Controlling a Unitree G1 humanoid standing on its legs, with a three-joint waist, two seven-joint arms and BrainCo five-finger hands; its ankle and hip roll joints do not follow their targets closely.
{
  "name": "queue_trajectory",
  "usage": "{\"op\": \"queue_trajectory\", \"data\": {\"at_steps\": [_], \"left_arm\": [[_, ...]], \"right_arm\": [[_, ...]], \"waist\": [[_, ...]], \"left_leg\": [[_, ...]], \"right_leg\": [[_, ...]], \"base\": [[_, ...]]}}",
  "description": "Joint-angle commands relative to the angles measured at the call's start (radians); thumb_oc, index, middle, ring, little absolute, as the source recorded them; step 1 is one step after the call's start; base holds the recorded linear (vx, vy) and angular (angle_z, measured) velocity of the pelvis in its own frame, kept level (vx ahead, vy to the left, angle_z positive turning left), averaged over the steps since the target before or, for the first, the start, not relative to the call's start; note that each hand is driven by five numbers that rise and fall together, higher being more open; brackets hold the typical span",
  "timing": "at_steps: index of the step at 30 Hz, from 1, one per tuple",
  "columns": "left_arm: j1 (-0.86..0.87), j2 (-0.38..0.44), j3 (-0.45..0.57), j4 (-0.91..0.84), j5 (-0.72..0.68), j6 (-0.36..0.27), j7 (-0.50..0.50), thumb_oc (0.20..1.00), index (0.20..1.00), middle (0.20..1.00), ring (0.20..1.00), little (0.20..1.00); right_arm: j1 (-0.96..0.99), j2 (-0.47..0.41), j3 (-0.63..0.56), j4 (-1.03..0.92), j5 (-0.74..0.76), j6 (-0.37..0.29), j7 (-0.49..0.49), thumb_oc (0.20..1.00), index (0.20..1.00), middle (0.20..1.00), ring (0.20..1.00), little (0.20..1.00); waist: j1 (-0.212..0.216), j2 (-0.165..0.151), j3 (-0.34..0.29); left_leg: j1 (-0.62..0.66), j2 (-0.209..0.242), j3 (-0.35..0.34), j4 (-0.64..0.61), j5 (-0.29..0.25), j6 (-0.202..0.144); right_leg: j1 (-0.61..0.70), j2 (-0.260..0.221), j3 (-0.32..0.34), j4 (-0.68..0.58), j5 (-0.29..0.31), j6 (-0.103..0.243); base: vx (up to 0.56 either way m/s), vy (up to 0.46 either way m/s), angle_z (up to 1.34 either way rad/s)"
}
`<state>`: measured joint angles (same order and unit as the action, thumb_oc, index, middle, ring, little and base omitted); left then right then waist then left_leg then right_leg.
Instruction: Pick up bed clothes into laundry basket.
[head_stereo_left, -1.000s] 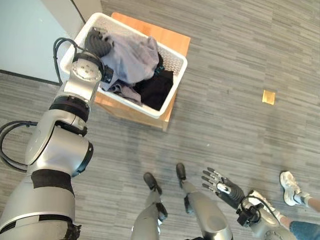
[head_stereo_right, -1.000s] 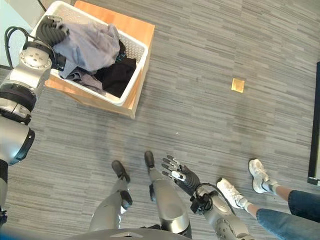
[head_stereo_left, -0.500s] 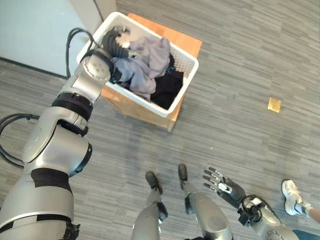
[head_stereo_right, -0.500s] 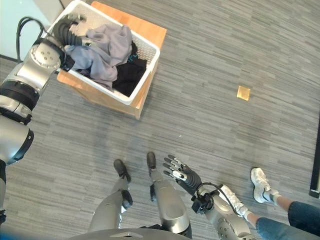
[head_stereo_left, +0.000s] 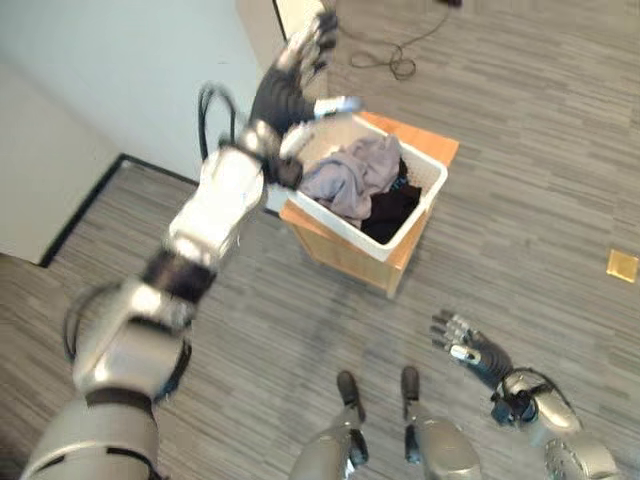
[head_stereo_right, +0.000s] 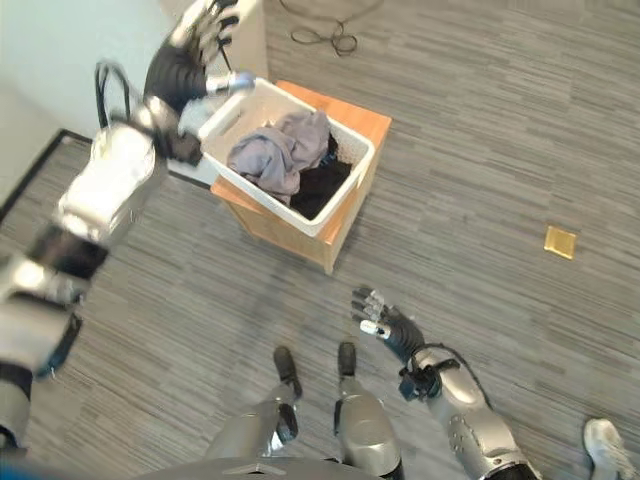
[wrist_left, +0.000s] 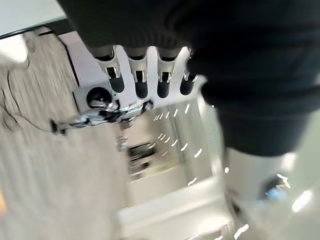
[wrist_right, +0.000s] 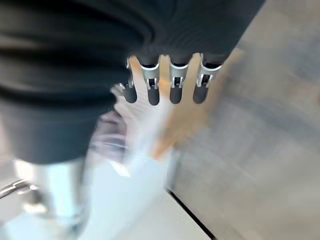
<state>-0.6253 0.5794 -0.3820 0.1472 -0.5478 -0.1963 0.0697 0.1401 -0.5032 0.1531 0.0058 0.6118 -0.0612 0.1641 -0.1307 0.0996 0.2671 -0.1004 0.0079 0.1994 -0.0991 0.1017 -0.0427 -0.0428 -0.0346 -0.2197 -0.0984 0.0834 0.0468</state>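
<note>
Grey striped floor (head_stereo_right: 480, 150), white laundry basket (head_stereo_right: 345, 192) heaped with crumpled grey and black clothes (head_stereo_right: 290, 160), both hands' fingers spread.

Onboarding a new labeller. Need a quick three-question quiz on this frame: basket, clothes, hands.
1. True or false: the left hand is holding the grey garment.
2. The white laundry basket stands on: A) the bare floor B) a wooden box C) a bed.
3. What lies in the basket beside the grey garment?

Key:
1. False. The hand is raised above the basket's far corner, fingers spread, holding nothing.
2. B.
3. A black garment.
</note>
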Motion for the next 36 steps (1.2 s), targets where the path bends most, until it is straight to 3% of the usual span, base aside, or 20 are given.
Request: {"op": "queue_trajectory", "data": {"at_steps": [1, 2, 6, 9, 10, 13, 17, 20, 21, 23, 24, 25, 26, 28, 29, 30, 31, 33, 34, 36], "left_arm": [[0.201, -0.037, 0.128, 0.023, -0.089, -0.003, -0.022, 1.0, 1.0, 1.0, 1.0, 1.0], [0.206, -0.037, 0.131, 0.02, -0.089, -0.001, -0.022, 1.0, 1.0, 1.0, 1.0, 1.0], [0.578, -0.133, 0.27, -0.078, -0.13, 0.039, -0.085, 1.0, 1.0, 1.0, 1.0, 1.0], [0.649, -0.163, 0.296, -0.109, -0.147, 0.049, -0.098, 1.0, 1.0, 1.0, 1.0, 1.0], [0.727, -0.204, 0.336, -0.128, -0.158, 0.051, -0.1, 1.0, 1.0, 1.0, 1.0, 1.0], [0.767, -0.25, 0.352, -0.135, -0.203, 0.058, -0.103, 1.0, 1.0, 1.0, 1.0, 1.0], [0.793, -0.284, 0.361, -0.166, -0.189, 0.053, -0.083, 1.0, 1.0, 1.0, 1.0, 1.0], [0.765, -0.258, 0.346, -0.173, -0.152, 0.056, -0.078, 1.0, 1.0, 1.0, 1.0, 1.0], [0.772, -0.254, 0.351, -0.17, -0.145, 0.051, -0.077, 1.0, 1.0, 1.0, 1.0, 1.0], [0.787, -0.257, 0.368, -0.173, -0.141, 0.044, -0.073, 1.0, 1.0, 1.0, 1.0, 1.0], [0.797, -0.25, 0.371, -0.176, -0.143, 0.039, -0.07, 1.0, 1.0, 1.0, 1.0, 1.0], [0.797, -0.25, 0.371, -0.177, -0.143, 0.04, -0.07, 1.0, 1.0, 1.0, 1.0, 1.0], [0.808, -0.262, 0.383, -0.159, -0.137, 0.033, -0.062, 1.0, 1.0, 1.0, 1.0, 1.0], [0.83, -0.272, 0.393, -0.163, -0.129, 0.028, -0.063, 1.0, 1.0, 1.0, 1.0, 1.0], [0.827, -0.27, 0.391, -0.157, -0.127, 0.02, -0.062, 1.0, 1.0, 1.0, 1.0, 1.0], [0.827, -0.27, 0.391, -0.157, -0.127, 0.02, -0.062, 1.0, 1.0, 1.0, 1.0, 1.0], [0.808, -0.26, 0.373, -0.11, -0.126, 0.015, -0.063, 1.0, 1.0, 1.0, 1.0, 1.0], [0.801, -0.262, 0.374, -0.1, -0.104, 0.009, -0.05, 1.0, 1.0, 1.0, 1.0, 1.0], [0.834, -0.295, 0.401, -0.12, -0.111, 0.009, -0.057, 1.0, 1.0, 1.0, 1.0, 1.0], [0.849, -0.311, 0.405, -0.124, -0.124, 0.007, -0.055, 1.0, 1.0, 1.0, 1.0, 1.0]], "right_arm": [[-0.016, 0.078, -0.029, -0.06, -0.067, -0.059, -0.072, 1.0, 1.0, 1.0, 1.0, 1.0], [-0.014, 0.076, -0.027, -0.061, -0.068, -0.058, -0.072, 1.0, 1.0, 1.0, 1.0, 1.0], [0.007, 0.077, -0.075, -0.1, -0.165, -0.052, -0.061, 1.0, 1.0, 1.0, 1.0, 1.0], [0.016, 0.084, -0.07, -0.096, -0.177, -0.05, -0.052, 1.0, 1.0, 1.0, 1.0, 1.0], [0.022, 0.088, -0.062, -0.092, -0.201, -0.04, -0.043, 1.0, 1.0, 1.0, 1.0, 1.0], [0.005, 0.092, -0.037, -0.089, -0.239, -0.036, -0.041, 1.0, 1.0, 1.0, 1.0, 1.0], [-0.09, 0.122, 0.028, -0.074, -0.272, -0.039, -0.062, 1.0, 1.0, 1.0, 1.0, 1.0], [-0.154, 0.128, 0.063, -0.061, -0.287, -0.049, -0.073, 1.0, 1.0, 1.0, 1.0, 1.0], [-0.18, 0.122, 0.075, -0.065, -0.313, -0.052, -0.081, 1.0, 1.0, 1.0, 1.0, 1.0], [-0.191, 0.12, 0.073, -0.053, -0.328, -0.059, -0.083, 1.0, 1.0, 1.0, 1.0, 1.0], [-0.184, 0.116, 0.057, -0.051, -0.33, -0.064, -0.096, 1.0, 1.0, 1.0, 1.0, 1.0], [-0.184, 0.116, 0.058, -0.051, -0.33, -0.064, -0.096, 1.0, 1.0, 1.0, 1.0, 1.0], [-0.163, 0.113, 0.03, -0.059, -0.322, -0.067, -0.105, 1.0, 1.0, 1.0, 1.0, 1.0], [-0.141, 0.105, 0.013, -0.073, -0.305, -0.073, -0.099, 1.0, 1.0, 1.0, 1.0, 1.0], [-0.119, 0.092, -0.002, -0.073, -0.295, -0.08, -0.096, 1.0, 1.0, 1.0, 1.0, 1.0], [-0.118, 0.092, -0.003, -0.073, -0.294, -0.081, -0.096, 1.0, 1.0, 1.0, 1.0, 1.0], [-0.043, 0.067, -0.047, -0.081, -0.28, -0.096, -0.103, 1.0, 1.0, 1.0, 1.0, 1.0], [-0.033, 0.058, -0.047, -0.071, -0.277, -0.096, -0.103, 1.0, 1.0, 1.0, 1.0, 1.0], [-0.016, 0.054, -0.043, -0.056, -0.264, -0.079, -0.076, 1.0, 1.0, 1.0, 1.0, 1.0], [-0.017, 0.046, -0.049, -0.063, -0.253, -0.083, -0.069, 1.0, 1.0, 1.0, 1.0, 1.0]], "waist": [[0.041, -0.067, -0.104], [0.039, -0.066, -0.103], [0.084, -0.078, -0.152], [0.096, -0.082, -0.163], [0.118, -0.089, -0.167], [0.143, -0.097, -0.168], [0.214, -0.11, -0.173], [0.266, -0.109, -0.173], [0.273, -0.1, -0.162], [0.26, -0.087, -0.13], [0.239, -0.078, -0.113], [0.24, -0.079, -0.117], [0.213, -0.071, -0.105], [0.201, -0.07, -0.101], [0.187, -0.077, -0.095], [0.183, -0.075, -0.096], [0.148, -0.094, -0.084], [0.155, -0.103, -0.081], [0.182, -0.12, -0.096], [0.186, -0.123, -0.109]], "left_leg": [[0.114, 0.05, -0.039, 0.012, -0.086, -0.042], [0.117, 0.05, -0.039, 0.012, -0.087, -0.042], [0.167, 0.042, -0.068, 0.012, -0.106, -0.028], [0.173, 0.038, -0.077, 0.012, -0.108, -0.022], [0.177, 0.032, -0.089, 0.012, -0.11, -0.016], [0.174, 0.024, -0.105, 0.012, -0.112, -0.009], [0.164, 0.0, -0.15, 0.012, -0.111, 0.006], [0.159, -0.037, -0.245, 0.031, -0.122, 0.034], [0.188, -0.071, -0.311, 0.037, -0.139, 0.075], [0.209, -0.1, -0.387, 0.039, -0.129, 0.103], [0.207, -0.099, -0.457, 0.055, -0.123, 0.099], [0.2, -0.101, -0.456, 0.057, -0.121, 0.099], [0.196, -0.096, -0.538, 0.078, -0.123, 0.079], [0.189, -0.099, -0.625, 0.105, -0.135, 0.057], [0.173, -0.113, -0.69, 0.121, -0.132, 0.046], [0.169, -0.113, -0.694, 0.123, -0.13, 0.046], [0.14, -0.15, -0.786, 0.138, -0.115, 0.016], [0.117, -0.158, -0.813, 0.15, -0.111, 0.0], [0.108, -0.146, -0.832, 0.136, -0.112, -0.023], [0.08, -0.131, -0.847, 0.13, -0.092, -0.036]], "right_leg": [[0.046, -0.111, -0.043, 0.018, -0.038, 0.115], [0.05, -0.111, -0.044, 0.017, -0.039, 0.115], [0.119, -0.121, -0.07, 0.027, -0.068, 0.104], [0.127, -0.125, -0.076, 0.033, -0.074, 0.103], [0.133, -0.134, -0.089, 0.04, -0.076, 0.104], [0.137, -0.145, -0.103, 0.045, -0.076, 0.106], [0.141, -0.176, -0.139, 0.074, -0.078, 0.119], [0.135, -0.244, -0.201, 0.233, -0.099, 0.119], [0.082, -0.316, -0.195, 0.475, -0.024, 0.105], [-0.005, -0.349, -0.092, 0.644, 0.088, 0.095], [-0.059, -0.287, 0.049, 0.706, 0.092, 0.08], [-0.067, -0.288, 0.051, 0.708, 0.094, 0.08], [-0.128, -0.166, 0.228, 0.709, 0.003, 0.054], [-0.145, -0.072, 0.353, 0.58, -0.122, 0.06], [-0.136, -0.012, 0.464, 0.454, -0.165, 0.065], [-0.132, -0.014, 0.46, 0.442, -0.158, 0.066], [-0.084, 0.048, 0.626, 0.304, -0.175, 0.08], [-0.042, 0.039, 0.609, 0.259, -0.165, 0.087], [-0.001, -0.007, 0.498, 0.205, -0.153, 0.066], [0.019, -0.003, 0.476, 0.164, -0.145, 0.054]], "base": [[0.05, 0.048, 0.18], [0.07, 0.07, 0.09], [0.06, 0.038, 0.15], [0.03, 0.033, 0.24], [0.01, 0.032, 0.28], [0.0, 0.025, 0.21], [0.03, 0.063, 0.18], [0.09, 0.196, 0.51], [0.15, 0.323, 1.25], [0.02, 0.21, 1.91], [-0.09, 0.014, 1.6], [-0.05, -0.135, 1.4], [0.05, -0.148, 2.04], [0.14, -0.238, 2.39], [0.09, -0.181, 1.58], [0.04, -0.261, 1.87], [-0.01, -0.144, 2.18], [0.0, -0.348, 3.1], [0.0, -0.386, 2.88], [-0.01, -0.4, 1.63]]}}
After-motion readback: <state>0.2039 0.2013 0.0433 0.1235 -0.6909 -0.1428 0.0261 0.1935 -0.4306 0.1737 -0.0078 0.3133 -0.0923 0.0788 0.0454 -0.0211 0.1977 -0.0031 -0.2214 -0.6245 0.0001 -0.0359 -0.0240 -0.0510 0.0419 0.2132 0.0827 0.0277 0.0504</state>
